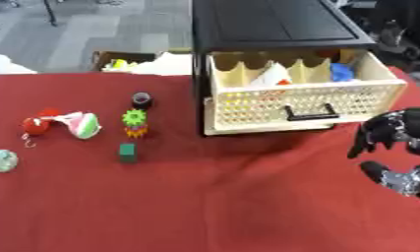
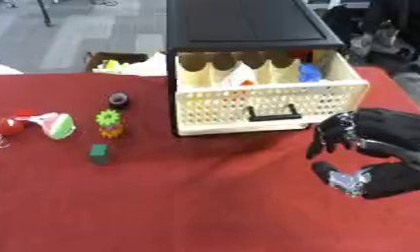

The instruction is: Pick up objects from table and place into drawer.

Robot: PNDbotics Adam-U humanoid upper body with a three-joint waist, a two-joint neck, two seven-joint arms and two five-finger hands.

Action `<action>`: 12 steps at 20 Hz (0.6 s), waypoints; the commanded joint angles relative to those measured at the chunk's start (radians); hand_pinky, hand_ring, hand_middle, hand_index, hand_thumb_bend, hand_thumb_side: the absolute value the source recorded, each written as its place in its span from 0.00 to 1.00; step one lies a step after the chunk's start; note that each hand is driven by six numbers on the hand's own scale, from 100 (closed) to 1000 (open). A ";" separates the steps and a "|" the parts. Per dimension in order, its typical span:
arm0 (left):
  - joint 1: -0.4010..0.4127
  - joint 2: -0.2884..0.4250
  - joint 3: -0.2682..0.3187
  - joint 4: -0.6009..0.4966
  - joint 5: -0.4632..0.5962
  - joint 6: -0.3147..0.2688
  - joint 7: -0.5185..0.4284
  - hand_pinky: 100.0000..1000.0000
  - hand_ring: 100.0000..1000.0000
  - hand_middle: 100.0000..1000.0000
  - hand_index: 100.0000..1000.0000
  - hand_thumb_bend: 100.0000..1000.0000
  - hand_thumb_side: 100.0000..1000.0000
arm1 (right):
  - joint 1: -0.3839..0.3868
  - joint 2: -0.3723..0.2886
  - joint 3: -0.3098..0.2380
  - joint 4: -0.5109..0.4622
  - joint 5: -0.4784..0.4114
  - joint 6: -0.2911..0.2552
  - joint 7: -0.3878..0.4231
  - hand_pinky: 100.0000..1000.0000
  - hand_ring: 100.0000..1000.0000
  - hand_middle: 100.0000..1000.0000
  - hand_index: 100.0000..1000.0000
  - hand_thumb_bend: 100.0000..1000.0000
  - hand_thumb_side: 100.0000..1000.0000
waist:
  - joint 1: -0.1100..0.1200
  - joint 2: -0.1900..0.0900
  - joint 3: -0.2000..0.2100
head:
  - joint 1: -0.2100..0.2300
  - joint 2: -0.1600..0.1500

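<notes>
Red cloth covers the table [image 1: 213,197] beneath a grey floor at twelve o'clock. Left eye view: a black plastic cabinet [image 1: 273,22] stands at one o'clock, its cream perforated drawer [image 1: 303,101] pulled out, dividers hiding most of the contents; only a blue shape [image 1: 340,72] and a white one [image 1: 271,76] show inside. At nine o'clock lie a red ball with a hook [image 1: 36,125], a white, pink and green soft toy [image 1: 80,124], and a pale green lump [image 1: 2,160] near the frame edge, hard to identify. Nearer centre sit a small dark cylinder [image 1: 141,100], a green gear on an orange gear [image 1: 135,123], and a green block [image 1: 127,152]. The robot's black right hand [image 1: 398,157] is cut off at three o'clock.

Right eye view: the right hand [image 2: 368,152] shows more fully at four o'clock, fingers curled toward the thumb around empty air, hovering just below the drawer's front corner. The toys lie well apart from it, toward nine o'clock. The pale lump falls outside this view.
</notes>
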 commanded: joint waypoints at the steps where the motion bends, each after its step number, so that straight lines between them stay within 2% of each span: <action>1: -0.005 0.008 0.000 -0.018 0.002 0.010 -0.005 0.43 0.56 0.60 0.77 0.00 0.93 | -0.034 -0.045 -0.003 -0.005 -0.030 0.025 0.037 0.31 0.47 0.50 0.67 0.00 1.00 | -0.004 -0.010 0.005 | -0.010 -0.009; 6: -0.006 0.005 -0.002 -0.018 0.000 0.020 -0.013 0.42 0.56 0.60 0.77 0.00 0.94 | -0.084 -0.045 0.013 -0.005 -0.023 0.055 0.064 0.32 0.46 0.49 0.66 0.00 1.00 | -0.006 -0.007 0.016 | -0.020 -0.010; 12: -0.010 0.001 -0.005 -0.018 0.003 0.026 -0.019 0.42 0.56 0.60 0.77 0.00 0.94 | -0.137 -0.036 0.054 -0.005 -0.060 0.132 0.123 0.35 0.48 0.55 0.70 0.00 1.00 | -0.011 -0.004 0.032 | -0.035 -0.007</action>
